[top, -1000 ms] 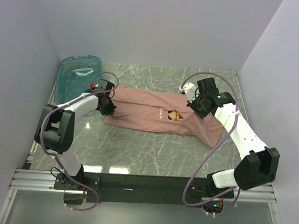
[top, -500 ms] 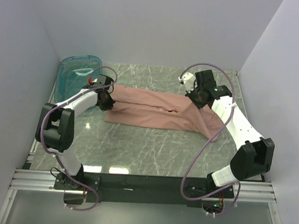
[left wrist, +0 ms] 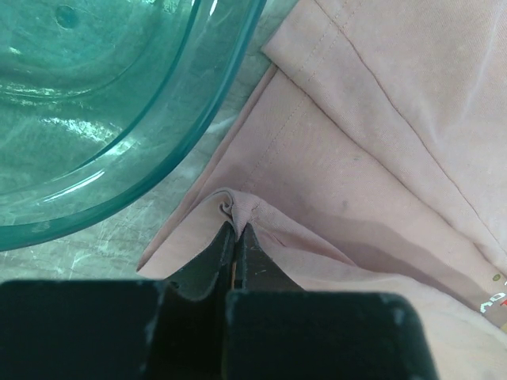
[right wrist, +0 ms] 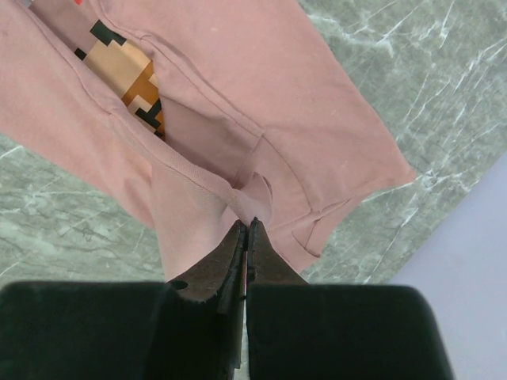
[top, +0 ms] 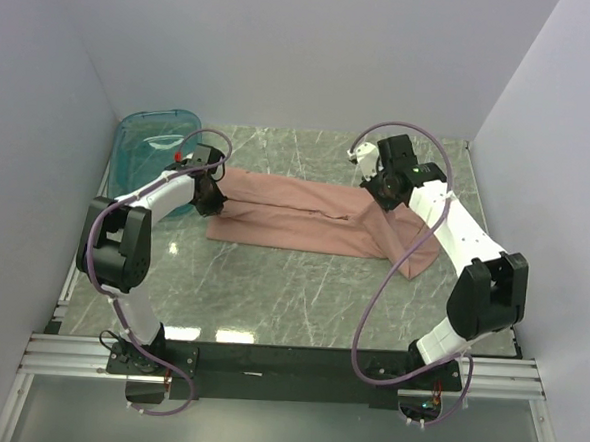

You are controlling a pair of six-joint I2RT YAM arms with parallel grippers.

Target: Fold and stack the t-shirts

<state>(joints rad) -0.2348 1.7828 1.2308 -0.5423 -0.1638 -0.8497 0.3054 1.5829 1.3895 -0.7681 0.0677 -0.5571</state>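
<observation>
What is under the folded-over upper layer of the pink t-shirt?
The t-shirt is folded over its own chest. Part of the pixel print peeks out between the layers in the right wrist view. The rest of the print is covered by fabric.

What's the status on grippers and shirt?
Left gripper shut on t-shirt edge. Right gripper likewise. Cloth doubled over lengthwise. Teal tub close by left gripper.

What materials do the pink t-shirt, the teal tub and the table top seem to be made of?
T-shirt: soft matte knit, probably cotton; it creases and shows stitched hems.
Tub: glossy see-through plastic; highlights, table visible through it.
Table top: polished green-grey marble or an imitation; white veins, reflections.
</observation>
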